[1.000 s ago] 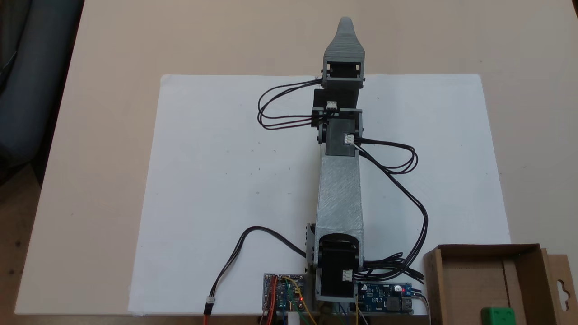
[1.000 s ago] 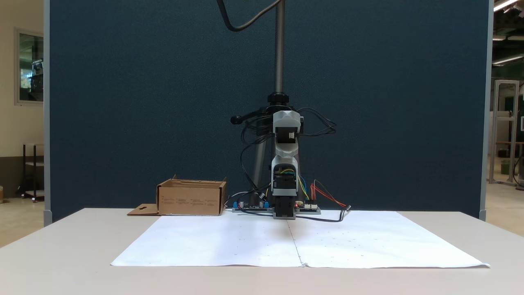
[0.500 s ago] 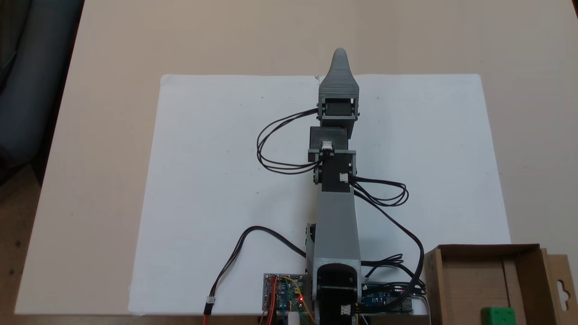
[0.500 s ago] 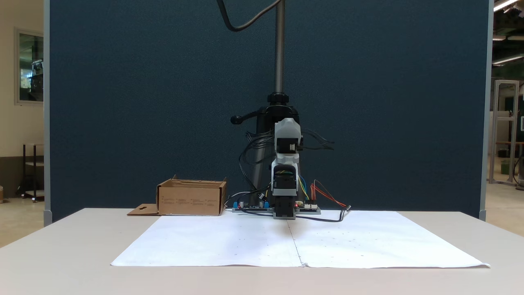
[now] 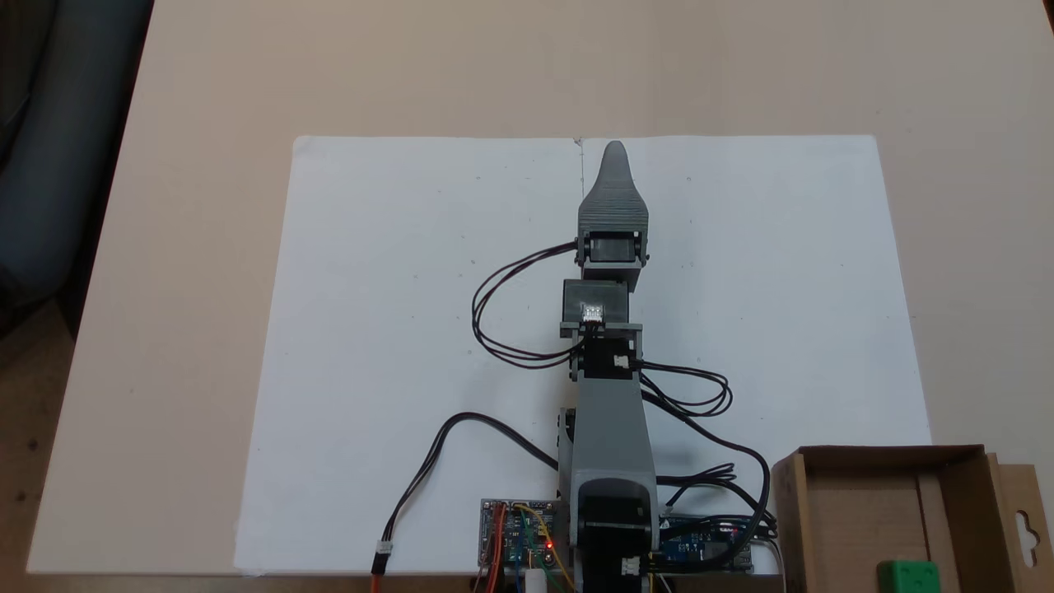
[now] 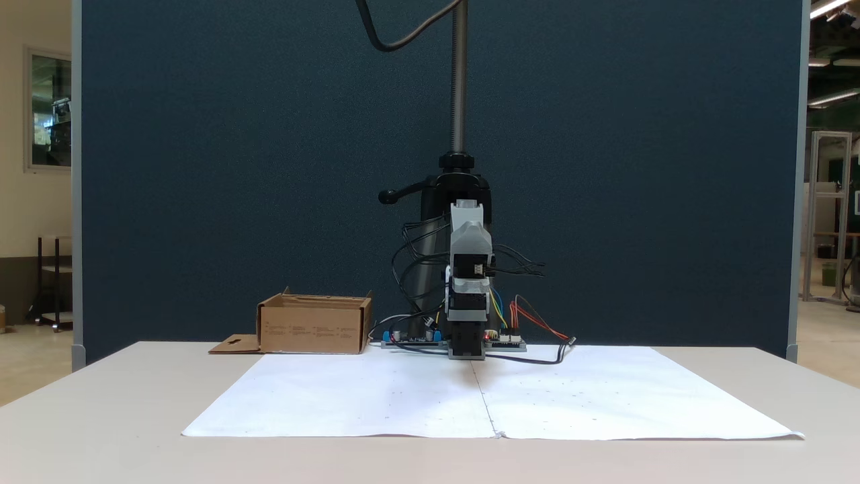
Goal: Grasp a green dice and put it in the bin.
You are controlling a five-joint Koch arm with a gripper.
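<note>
Beige table (image 5: 165,247) carried white paper (image 5: 395,288), arm (image 5: 609,428) stretched along its midline, end effector (image 5: 614,152) showed one tip so spread couldn't be told, bin (image 5: 885,455) at lower right held green dice (image 5: 907,575).

bin (image 5: 873,502): brown corrugated cardboard, matt, raw cut edges.
green dice (image 5: 907,575): bright green plastic, smooth, slight sheen.
gripper (image 5: 613,152): grey printed plastic, fine layer ridges across the surface, matt.
arm link (image 5: 613,436): light grey printed plastic, faint diagonal streaks, dull sheen.
paper sheet (image 5: 387,313): white paper, matt, a crease down the middle in both fixed views.
table (image 5: 206,107): beige top, smooth, matt.
partition (image 6: 235,168): dark blue cloth-like panel, finely textured.
pole (image 6: 459,74): threaded metal, dull grey.
</note>
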